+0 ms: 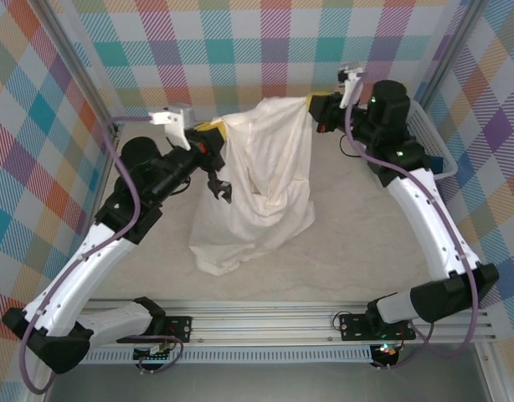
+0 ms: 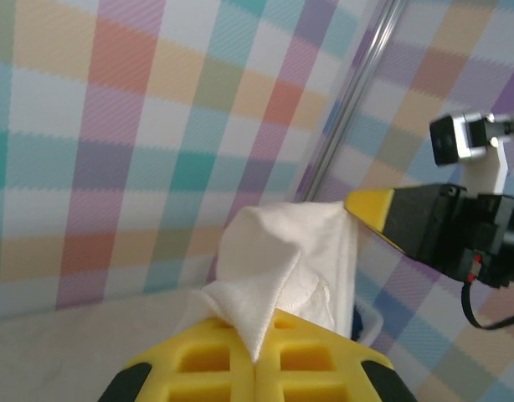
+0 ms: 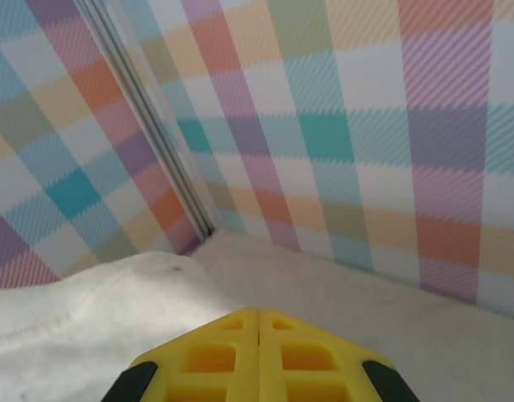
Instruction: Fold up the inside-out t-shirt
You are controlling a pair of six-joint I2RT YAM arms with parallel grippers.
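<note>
- Top external view is showing the inside-out t-shirt (image 1: pixel 265 176) hanging in the upper middle of the frame. It is stretching between both claws while its lower part is bunching on the table (image 1: pixel 357 251) near frame centre.
- Slipping looks like the main risk. In the left wrist view only a small peak of white cloth is sticking up between the yellow fingers (image 2: pixel 207 360), so any pulling apart could be tugging that tip free and dropping the left side.
- Creasing is the second risk. The shirt is hanging narrow and gathered rather than spread flat, so lowering it like this would probably be trapping wrinkles and skewing the fold.
- Dragging is the third. The heap resting on the table could be catching and rolling under if the arms are carrying the top edge toward the bottom of the frame.
- Left gripper (image 1: pixel 208 130) is clamping shut on the shirt's upper left corner.
- Right gripper (image 1: pixel 311 105) is pinching the upper right corner. In its own wrist view the jaws are pressing fully together, with white cloth lying at the lower left.
</note>
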